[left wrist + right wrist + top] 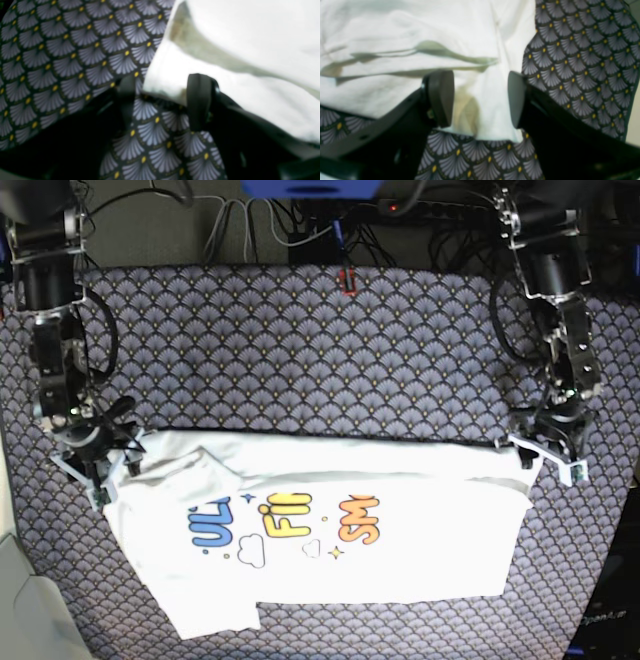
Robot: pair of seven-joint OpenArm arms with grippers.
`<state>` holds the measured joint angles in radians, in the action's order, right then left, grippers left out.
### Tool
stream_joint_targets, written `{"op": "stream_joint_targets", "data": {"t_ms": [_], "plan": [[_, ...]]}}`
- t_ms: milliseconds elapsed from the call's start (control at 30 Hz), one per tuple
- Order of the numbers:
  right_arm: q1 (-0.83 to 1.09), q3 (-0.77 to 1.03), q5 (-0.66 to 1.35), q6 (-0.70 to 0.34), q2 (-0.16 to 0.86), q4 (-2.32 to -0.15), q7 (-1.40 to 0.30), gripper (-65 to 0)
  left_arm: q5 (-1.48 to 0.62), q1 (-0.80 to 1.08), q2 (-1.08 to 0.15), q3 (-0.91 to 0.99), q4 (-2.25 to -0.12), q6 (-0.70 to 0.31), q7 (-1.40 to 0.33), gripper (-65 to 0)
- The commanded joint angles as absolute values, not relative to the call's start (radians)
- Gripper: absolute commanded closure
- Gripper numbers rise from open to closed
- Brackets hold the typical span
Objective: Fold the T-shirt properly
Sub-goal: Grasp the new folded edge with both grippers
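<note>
The T-shirt (330, 530) lies spread on the patterned tablecloth (300, 340), in the front half of the table, with its print facing up and its far edge making a nearly straight folded line from the left side to the right side. A short sleeve is turned over near the left end of that line.

Both pincers are open and hold nothing. The left gripper (162, 100) stands at the right end of the far edge in the base view; in its wrist view the jaws are apart, with only a corner of white cloth reaching between them. The right gripper (480, 100) stands at the other end — its jaws are apart over a corner of cloth lying on the table but do not press it.

I judge that a fold was just laid down and the cloth is released. To do this step well, the arms should rise straight up before they go sideways, so that no finger drags the fresh edge out of line. The cloth under the right jaws is the risk: if it catches on a pad, the corner will lift.

For the next fold, both arms should take matching corners at the same level and move together, because the shirt is wide and one slow arm would make the edge slanted. The turned sleeve should be laid flat first — otherwise it makes a lump inside the fold.
</note>
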<state>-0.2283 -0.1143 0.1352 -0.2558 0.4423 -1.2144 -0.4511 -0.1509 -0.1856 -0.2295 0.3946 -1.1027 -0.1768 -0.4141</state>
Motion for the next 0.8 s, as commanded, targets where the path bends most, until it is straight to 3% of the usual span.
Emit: {"op": "stream_joint_targets", "data": {"t_ms": [0, 533, 600, 733, 767], "plan": [[-0.231, -0.091, 0.139, -0.249, 0.458, -1.248, -0.430, -34.9, -0.157, -0.211, -0.245, 0.397, -1.110, -0.176, -0.384, -32.7], [-0.030, 0.088, 0.139, -0.251, 0.499, -1.438, -0.430, -35.0, -0.160, -0.278, -0.243, 0.395, -0.880, -0.177, -0.251, -31.9], [-0.028, 0.091, 0.139, -0.251, 0.501, -1.437, -0.430, -35.0, -0.157, -0.289, -0.243, 0.395, -0.865, -0.180, -0.251, -26.1], [-0.018, 0.088, 0.139, -0.251, 0.501, -1.435, -0.430, -35.0, -0.157, -0.294, -0.243, 0.395, -0.857, -0.180, -0.251, -2.2], [-0.015, 0.087, 0.139, -0.251, 0.501, -1.438, -0.430, -35.0, -0.157, -0.294, -0.243, 0.395, -0.857, -0.177, -0.251, 0.0]]}}
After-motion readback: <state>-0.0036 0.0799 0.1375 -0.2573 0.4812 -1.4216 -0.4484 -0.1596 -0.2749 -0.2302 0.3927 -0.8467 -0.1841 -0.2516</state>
